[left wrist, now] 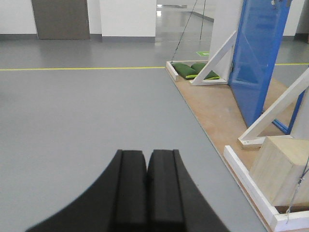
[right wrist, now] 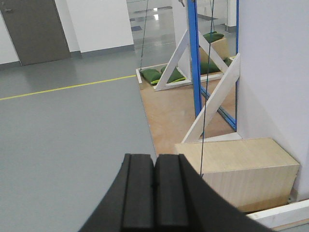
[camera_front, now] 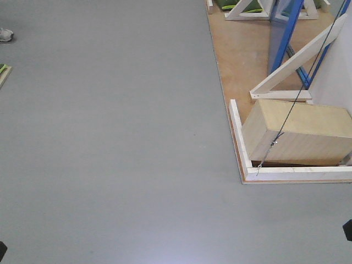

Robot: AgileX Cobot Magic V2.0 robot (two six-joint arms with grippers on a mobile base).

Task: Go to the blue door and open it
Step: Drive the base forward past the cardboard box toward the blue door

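Blue door (left wrist: 256, 58) stands ahead to the right on a plywood platform (left wrist: 217, 111), propped upright by white braces (left wrist: 215, 59); the cabled wooden box (right wrist: 241, 169) probably weighs it down. Both arms' jaws are pressed together, holding nothing, touching nothing, well apart from the door.

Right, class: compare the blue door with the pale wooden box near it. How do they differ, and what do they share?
Colour: the blue door is glossy bright blue; the wooden box is pale and matt. Shape: the door is a tall, thin, upright panel; the box is a low block. Shared: both sit on the brown platform.
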